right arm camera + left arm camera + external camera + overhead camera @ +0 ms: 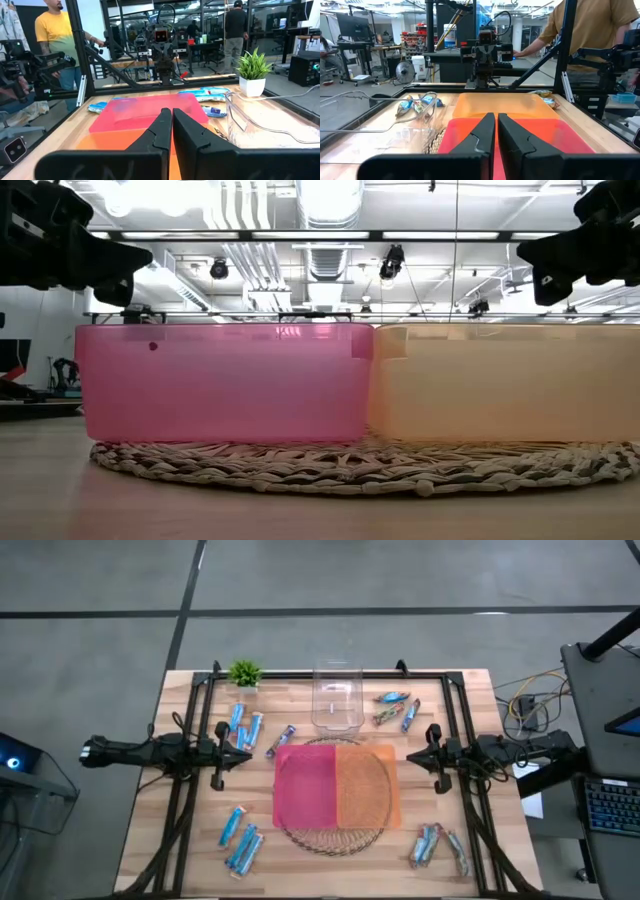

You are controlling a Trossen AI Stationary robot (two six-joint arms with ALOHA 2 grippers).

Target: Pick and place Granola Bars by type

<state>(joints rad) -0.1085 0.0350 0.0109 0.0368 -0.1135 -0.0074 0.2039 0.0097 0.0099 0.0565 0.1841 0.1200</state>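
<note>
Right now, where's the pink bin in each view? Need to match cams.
High view: pink bin at table centre, left half of the bin pair, on the woven mat.
Low view: pink bin fills the left, touching the orange bin.
Left wrist view: pink bin nearest, just past the fingers.
Right wrist view: pink bin beyond the fingers, mid-picture.
Shared landmark: the orange bin beside it, in all four.

Two bins (pixel 336 784) sit side by side on a mat (pixel 335 837), Granola Bars (pixel 243 840) scattered around.
</note>
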